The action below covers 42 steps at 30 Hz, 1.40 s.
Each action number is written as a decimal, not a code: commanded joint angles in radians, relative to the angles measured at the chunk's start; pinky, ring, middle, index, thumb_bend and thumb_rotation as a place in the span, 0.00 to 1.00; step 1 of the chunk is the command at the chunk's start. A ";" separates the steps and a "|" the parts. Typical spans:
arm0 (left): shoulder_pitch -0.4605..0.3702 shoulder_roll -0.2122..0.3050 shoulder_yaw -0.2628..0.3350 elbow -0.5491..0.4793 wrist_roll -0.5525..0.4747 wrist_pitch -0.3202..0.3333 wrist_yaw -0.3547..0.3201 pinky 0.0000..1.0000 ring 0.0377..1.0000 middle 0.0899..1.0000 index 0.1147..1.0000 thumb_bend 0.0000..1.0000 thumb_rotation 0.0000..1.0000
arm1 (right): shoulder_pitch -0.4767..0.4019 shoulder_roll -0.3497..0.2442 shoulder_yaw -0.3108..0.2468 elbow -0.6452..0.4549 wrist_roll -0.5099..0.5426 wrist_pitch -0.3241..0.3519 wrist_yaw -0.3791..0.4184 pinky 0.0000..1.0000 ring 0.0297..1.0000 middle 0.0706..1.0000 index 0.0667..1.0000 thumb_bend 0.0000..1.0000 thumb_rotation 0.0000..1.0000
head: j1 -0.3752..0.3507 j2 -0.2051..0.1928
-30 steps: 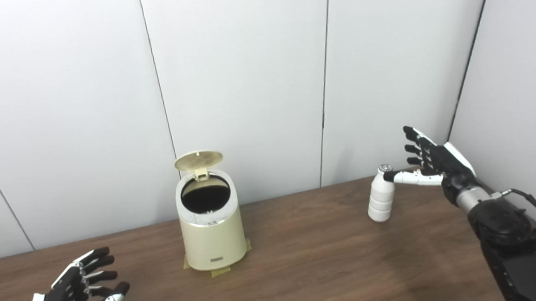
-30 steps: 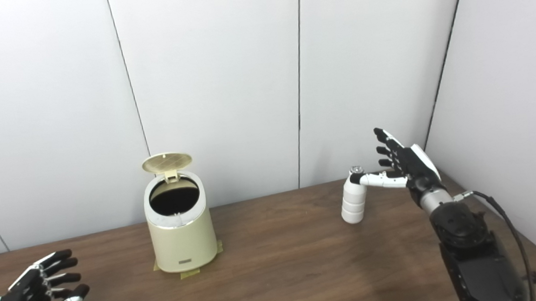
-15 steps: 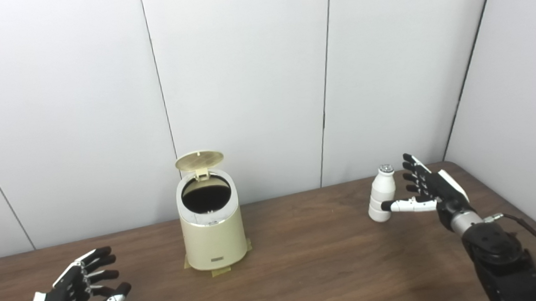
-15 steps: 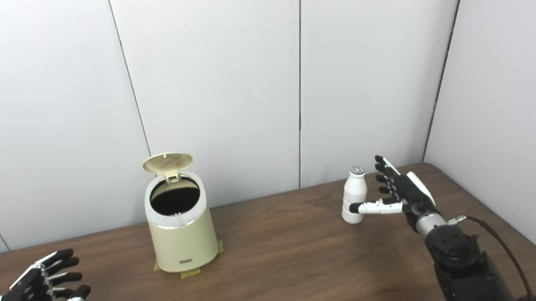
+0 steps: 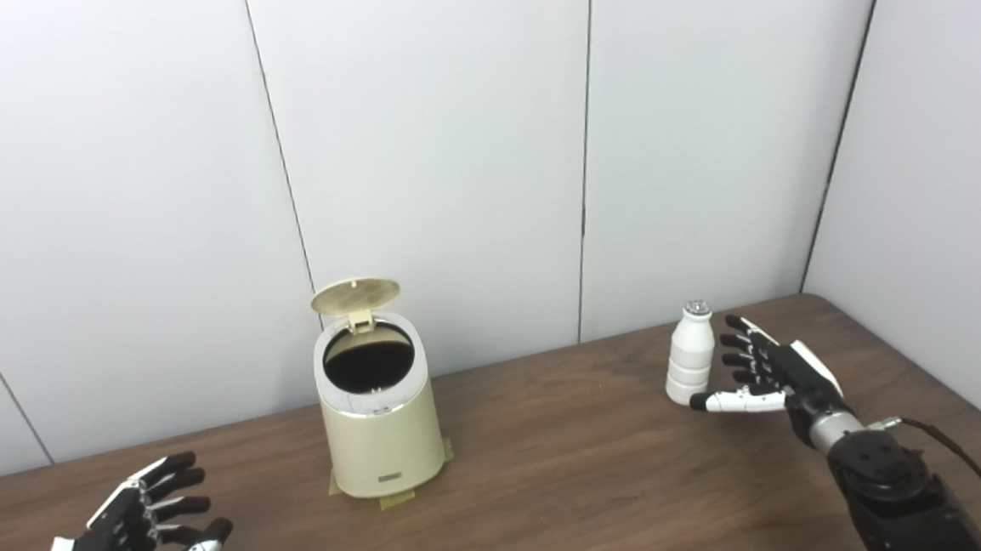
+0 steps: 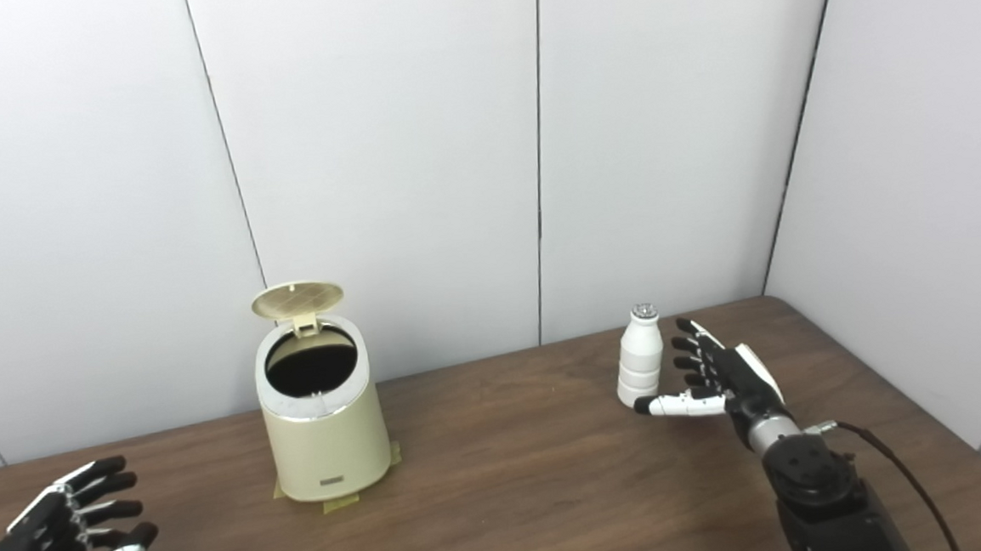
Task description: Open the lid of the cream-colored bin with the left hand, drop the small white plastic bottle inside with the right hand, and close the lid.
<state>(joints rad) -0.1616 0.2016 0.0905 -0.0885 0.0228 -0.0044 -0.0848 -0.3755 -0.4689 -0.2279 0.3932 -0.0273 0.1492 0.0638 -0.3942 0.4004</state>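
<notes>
At the far left the left hand (image 5: pixel 136 544) hovers low over the counter (image 5: pixel 555 493), fingers spread and holding nothing, well apart from the bin (image 5: pixel 378 423). The bin stands taped down left of centre, its lid (image 5: pixel 355 295) tipped up at the back and the mouth open. The bottle (image 5: pixel 688 354) stands upright on the counter toward the right, long axis vertical, far from the bin. The right hand (image 5: pixel 765 375) is just beside it on its right, fingers spread, thumb reaching under toward the bottle's base, nothing gripped yet. This hand is plainly nearer; closing needs a short move leftward.
</notes>
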 commanded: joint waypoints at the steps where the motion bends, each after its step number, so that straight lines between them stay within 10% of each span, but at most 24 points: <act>1: -0.033 0.009 -0.003 -0.048 0.007 -0.006 0.005 0.52 0.64 0.72 0.75 0.55 0.00 | -0.056 -0.017 -0.002 0.002 -0.003 -0.055 -0.029 0.83 0.86 0.89 0.92 0.84 0.15 | -0.001 0.000; 23: -0.031 0.012 -0.008 -0.058 -0.002 -0.004 -0.004 0.52 0.64 0.72 0.74 0.53 0.00 | -0.093 0.032 0.010 0.007 0.015 -0.047 -0.068 0.71 0.80 0.84 0.86 0.79 0.06 | 0.003 0.016; 29: -0.031 0.014 -0.007 -0.061 0.001 0.004 -0.004 0.50 0.63 0.71 0.73 0.54 0.00 | -0.120 0.060 -0.006 0.083 -0.016 -0.153 -0.172 0.34 0.40 0.43 0.54 0.55 0.00 | 0.002 0.019; 42: -0.031 0.014 -0.010 -0.062 -0.005 0.010 -0.010 0.53 0.65 0.72 0.74 0.53 0.00 | -0.116 0.064 0.006 0.130 -0.026 -0.270 -0.200 0.31 0.35 0.45 0.50 0.51 0.00 | 0.005 0.025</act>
<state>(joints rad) -0.1588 0.2035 0.0810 -0.1130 0.0211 0.0196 -0.0946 -0.4511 -0.3855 -0.2196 0.5586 -0.0514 -0.0653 -0.1207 -0.3881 0.4249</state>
